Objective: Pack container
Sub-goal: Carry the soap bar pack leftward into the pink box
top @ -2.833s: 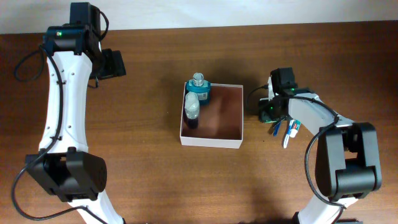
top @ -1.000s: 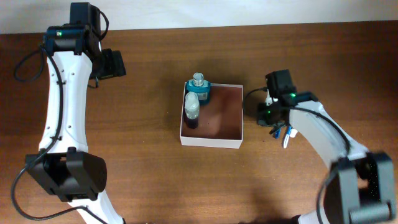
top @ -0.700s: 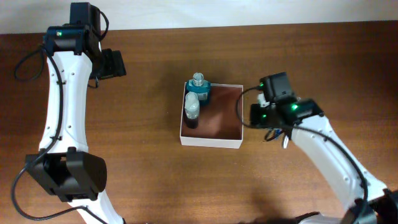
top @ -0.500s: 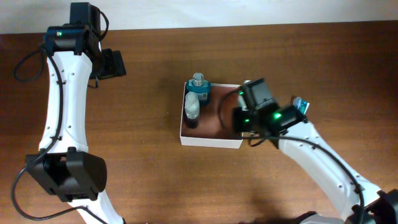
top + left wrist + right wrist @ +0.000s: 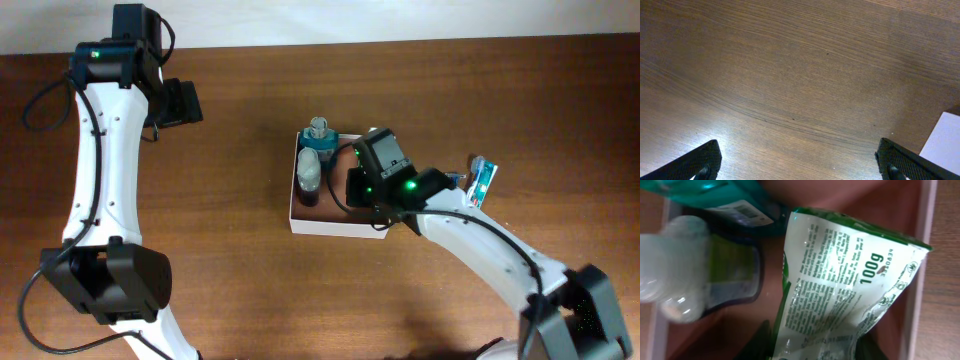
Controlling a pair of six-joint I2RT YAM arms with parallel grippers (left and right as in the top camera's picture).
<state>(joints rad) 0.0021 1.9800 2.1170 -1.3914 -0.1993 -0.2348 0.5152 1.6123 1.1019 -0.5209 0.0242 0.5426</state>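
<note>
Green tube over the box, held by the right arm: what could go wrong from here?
1. The green tube hangs close beside the clear-capped bottle inside the container. Lowering it could nudge that bottle or tip it over.
2. The tube's crimped end reaches almost to the container's side wall, so it might catch on the rim and end up propped there instead of lying flat.

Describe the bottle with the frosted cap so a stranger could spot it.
In the middle of the brown wooden table sits the square white-walled container. Two bottles sit along its left wall. Yours is the dark bottle with the frosted cap, not the teal bottle in the far corner.
</note>
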